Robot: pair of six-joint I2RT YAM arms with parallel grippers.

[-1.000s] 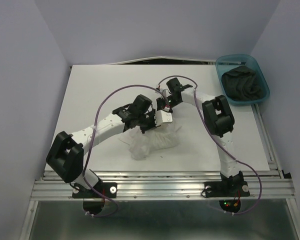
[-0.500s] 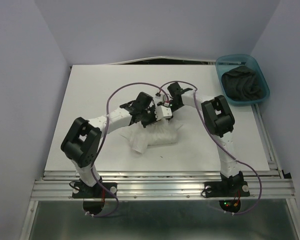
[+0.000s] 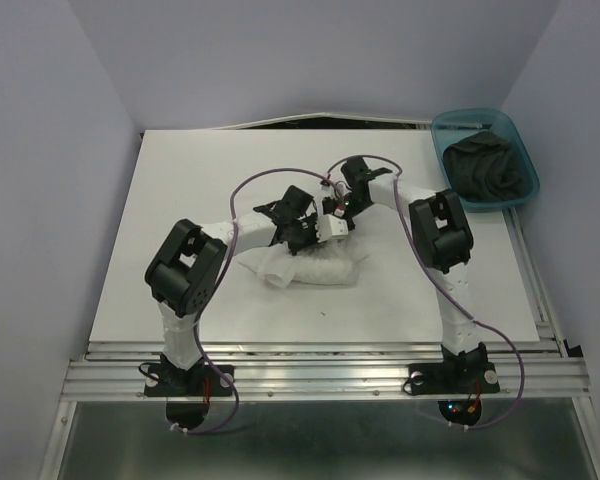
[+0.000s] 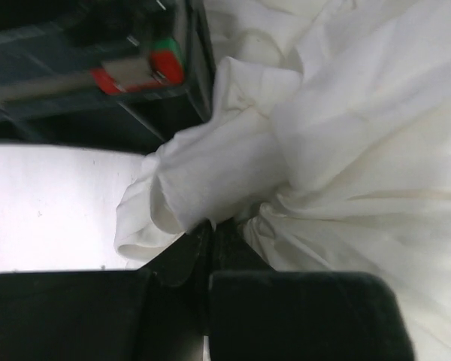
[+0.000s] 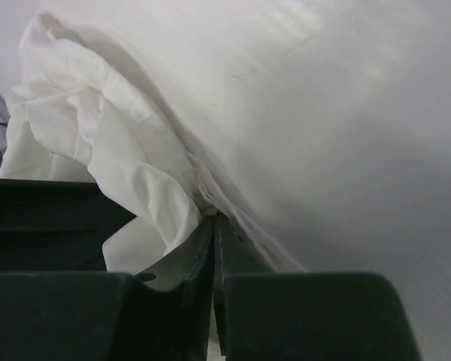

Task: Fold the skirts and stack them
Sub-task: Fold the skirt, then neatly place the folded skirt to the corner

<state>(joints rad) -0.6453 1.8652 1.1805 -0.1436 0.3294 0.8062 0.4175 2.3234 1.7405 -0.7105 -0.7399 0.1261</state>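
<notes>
Top view: white skirt point(image 3: 315, 270) crumpled at mid table point(image 3: 200, 180), partly under both grippers. Left gripper point(image 3: 305, 237) and right gripper point(image 3: 332, 215) just beside each other at its far edge. Black skirt point(image 3: 490, 170) heaped in the bin point(image 3: 450, 135) at the far right corner, well apart from the white one.

Left wrist: left gripper point(image 4: 210, 229) pinched tight on a fold of white skirt point(image 4: 346, 150), with cloth bulging above the tips.

Right wrist: right gripper point(image 5: 213, 222) clamped together on a thin edge of white skirt point(image 5: 113, 143), with table point(image 5: 323, 113) beyond.
</notes>
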